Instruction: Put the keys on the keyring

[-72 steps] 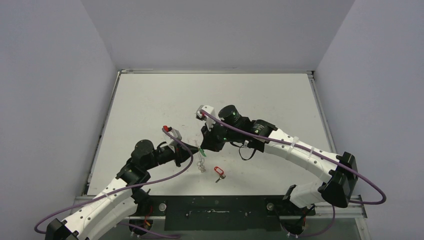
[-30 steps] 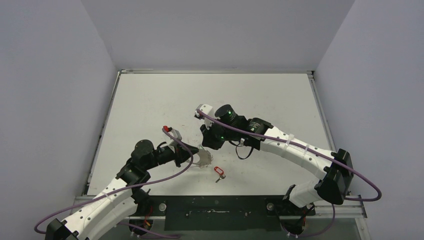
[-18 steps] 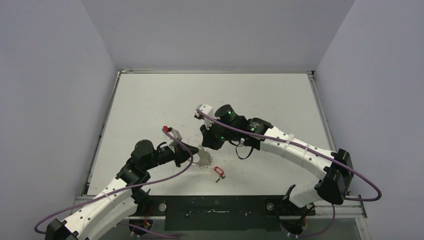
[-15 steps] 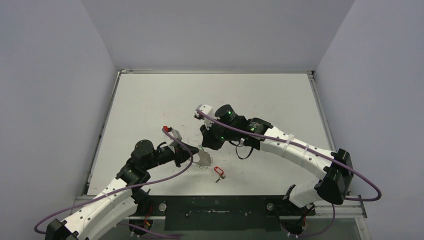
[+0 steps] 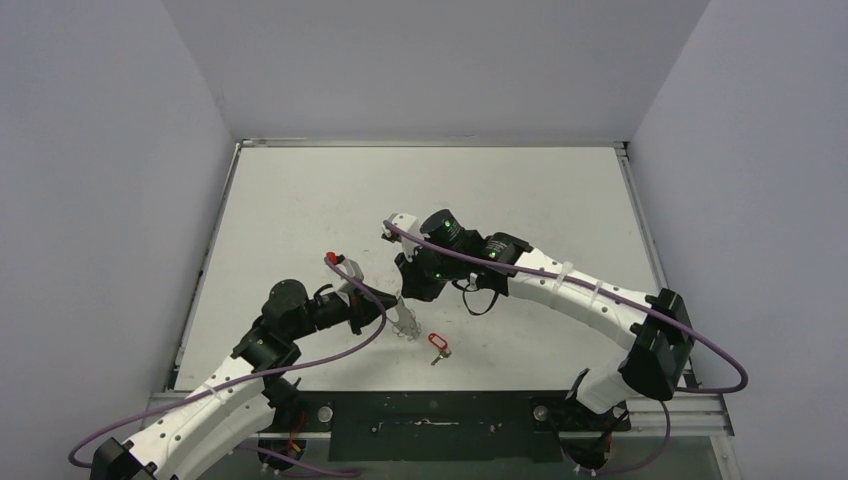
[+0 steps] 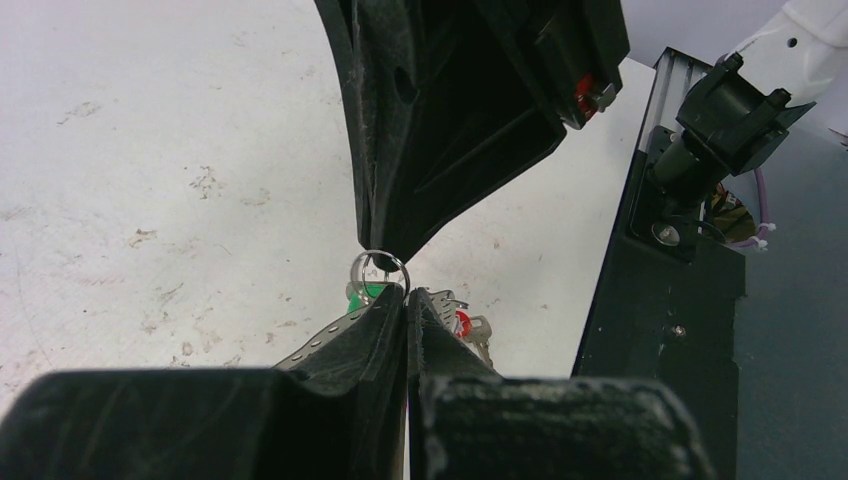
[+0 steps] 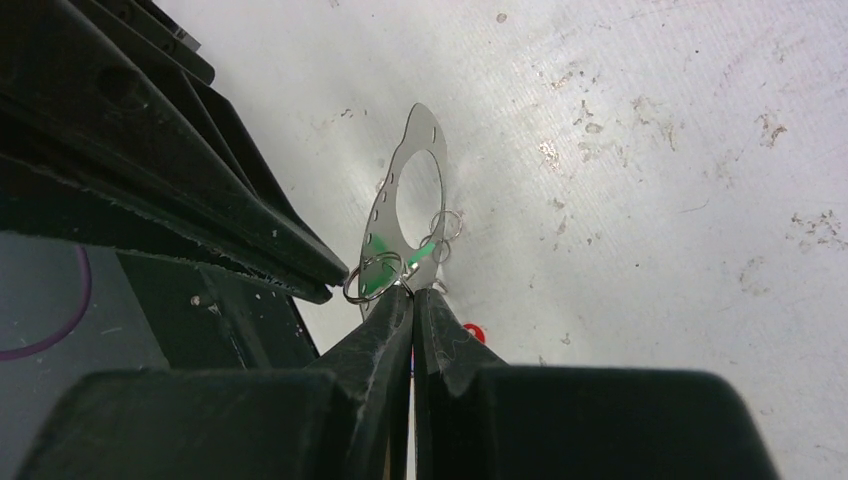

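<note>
The keyring [image 7: 427, 125] is a flat pale oval metal loop with small holes along its rim. My left gripper [image 5: 393, 308] is shut on its upper edge and holds it well above the table; the loop also shows in the top view [image 5: 407, 322]. My right gripper [image 7: 412, 290] is shut on the small split ring [image 7: 368, 277] of the green-tagged key [image 7: 420, 256], pressed against the loop, tip to tip with the left fingers [image 7: 200, 200]. The red-tagged key [image 5: 438, 345] lies on the table just right of both grippers.
The white table [image 5: 330, 200] is scuffed. Its black front rail [image 6: 670, 300] and the arm bases lie close in front of the red-tagged key. Grey walls stand on the far, left and right sides.
My right gripper has moved a little left and down onto the left gripper's tips. The keyring has turned a little. The red-tagged key has not moved.
</note>
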